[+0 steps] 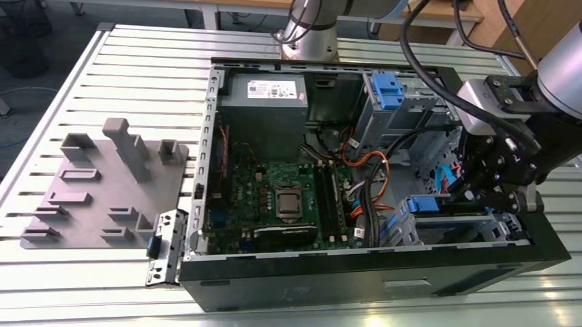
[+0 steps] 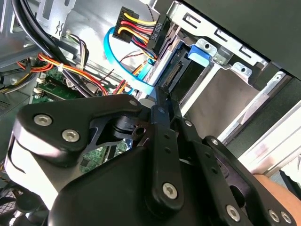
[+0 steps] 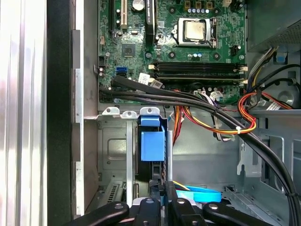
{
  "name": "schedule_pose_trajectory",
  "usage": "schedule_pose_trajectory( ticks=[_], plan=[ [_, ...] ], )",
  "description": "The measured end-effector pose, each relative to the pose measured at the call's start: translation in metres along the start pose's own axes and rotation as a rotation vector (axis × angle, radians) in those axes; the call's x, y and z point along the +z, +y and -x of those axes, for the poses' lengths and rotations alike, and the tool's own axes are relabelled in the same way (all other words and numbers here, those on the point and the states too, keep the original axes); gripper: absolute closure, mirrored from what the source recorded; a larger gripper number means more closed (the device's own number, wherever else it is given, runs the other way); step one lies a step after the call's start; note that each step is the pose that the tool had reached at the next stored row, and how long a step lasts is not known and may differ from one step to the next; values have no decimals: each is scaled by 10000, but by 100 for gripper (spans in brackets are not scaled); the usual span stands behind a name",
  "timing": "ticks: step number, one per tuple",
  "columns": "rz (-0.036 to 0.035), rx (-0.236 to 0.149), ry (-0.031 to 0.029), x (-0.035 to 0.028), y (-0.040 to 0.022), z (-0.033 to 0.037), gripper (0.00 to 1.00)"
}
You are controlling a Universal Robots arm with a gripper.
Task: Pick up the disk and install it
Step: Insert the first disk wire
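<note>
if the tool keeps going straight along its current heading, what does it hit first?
Most likely the disk, standing on edge in its bay in the drive cage. In the first wrist view the tool points straight at the blue rail end. The flat blue cable runs close beside the path; depth is unclear.

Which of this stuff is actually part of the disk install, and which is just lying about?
Job:
disk, sitting in the drive cage
pincer, right at the disk's end

Lying about:
grey fixture plate
loose metal bracket
power supply
blue bracket in the upper bay
motherboard
</note>
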State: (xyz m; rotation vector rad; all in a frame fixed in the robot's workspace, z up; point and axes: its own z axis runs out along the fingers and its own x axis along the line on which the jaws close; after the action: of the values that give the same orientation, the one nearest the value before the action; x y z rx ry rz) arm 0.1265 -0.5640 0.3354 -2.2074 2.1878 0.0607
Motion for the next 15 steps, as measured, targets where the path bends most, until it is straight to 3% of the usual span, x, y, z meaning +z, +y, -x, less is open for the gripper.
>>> schedule_pose_trajectory(
  ticks=[15],
  plan=[
    [1, -7, 1, 21, 6, -12, 84]
  ],
)
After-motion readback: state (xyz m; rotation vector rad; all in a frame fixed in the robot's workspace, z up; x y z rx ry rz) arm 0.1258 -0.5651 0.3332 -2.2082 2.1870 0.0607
